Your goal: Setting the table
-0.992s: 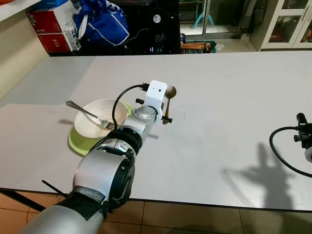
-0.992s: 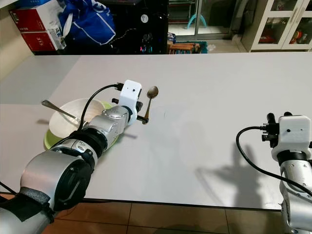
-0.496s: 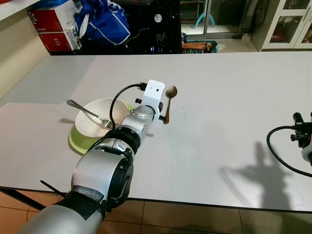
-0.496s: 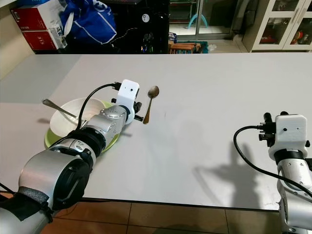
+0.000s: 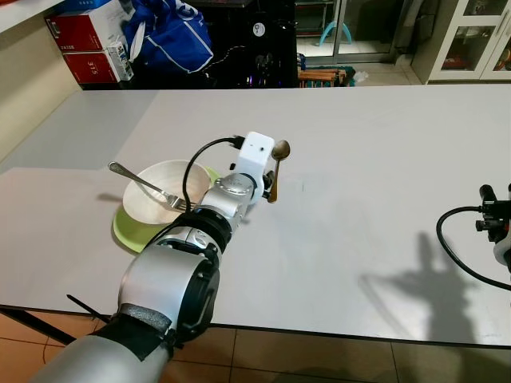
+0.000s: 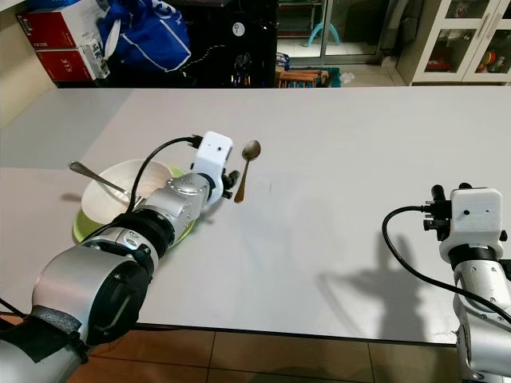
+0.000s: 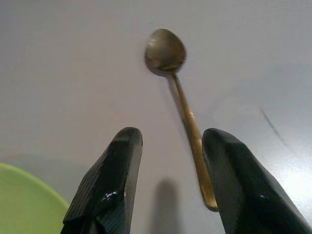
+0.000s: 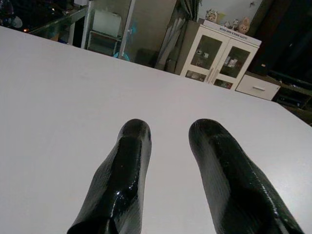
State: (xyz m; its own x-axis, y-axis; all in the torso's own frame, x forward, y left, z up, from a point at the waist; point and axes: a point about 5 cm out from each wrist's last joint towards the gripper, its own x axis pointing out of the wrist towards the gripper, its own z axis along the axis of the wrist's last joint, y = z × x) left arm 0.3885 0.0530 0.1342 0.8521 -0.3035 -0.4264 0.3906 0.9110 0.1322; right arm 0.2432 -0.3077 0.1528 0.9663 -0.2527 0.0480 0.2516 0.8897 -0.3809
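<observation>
Hovering low over the worktop (image 5: 375, 159), the left end effector (image 7: 168, 195) has its fingers (image 7: 109, 185) spread open, gripping nothing. The spoon (image 7: 181, 105) lies flat on the worktop, its handle running up along the inside of one finger, bowl pointing away; just beside the green plate (image 5: 128, 233), which carries a white bowl (image 5: 160, 191) with a fork (image 5: 144, 184) propped in it. Right end effector (image 8: 168, 170) sits idle at the worktop's near right edge, fingers apart, empty. Risk, as I judge it: the handle sits off-centre between the fingers, hard by one pad, so a closing pinch could push the spoon sideways or skate over the thin flat handle rather than catch it. Pressing down on the handle end might also tip the bowl up. Against half a second ago: the left wrist housing has edged slightly toward the spoon; spoon, plate, bowl and fork unmoved; right arm unchanged.
</observation>
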